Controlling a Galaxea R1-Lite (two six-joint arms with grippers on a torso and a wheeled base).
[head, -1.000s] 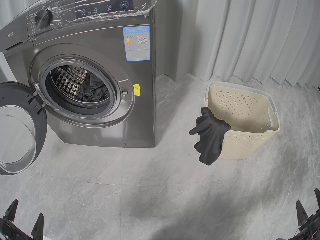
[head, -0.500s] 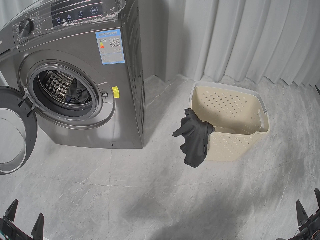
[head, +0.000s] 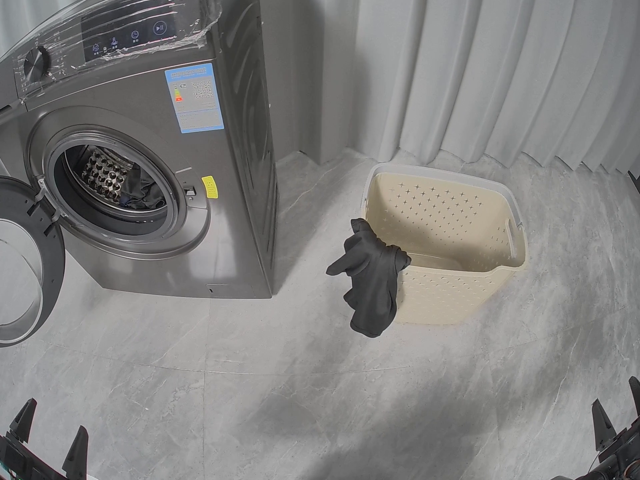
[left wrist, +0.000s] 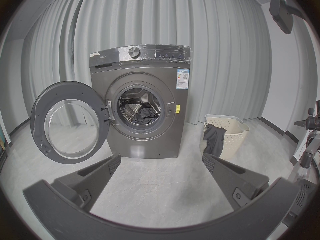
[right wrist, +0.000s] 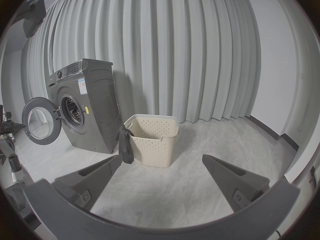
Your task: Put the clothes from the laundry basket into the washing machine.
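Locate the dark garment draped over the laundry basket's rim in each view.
Head view: dark garment hangs over the laundry basket corner nearest the washing machine.
Left wrist view: dark garment on the basket's machine-side corner.
Right wrist view: dark garment hanging between machine and basket.
Shared landmark: the machine's open door.

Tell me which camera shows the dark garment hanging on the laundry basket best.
Head view: the dark garment is large and unobstructed, draped over the rim of the laundry basket, hanging down outside. The left wrist view shows it small and far off; the right wrist view, as a narrow strip.
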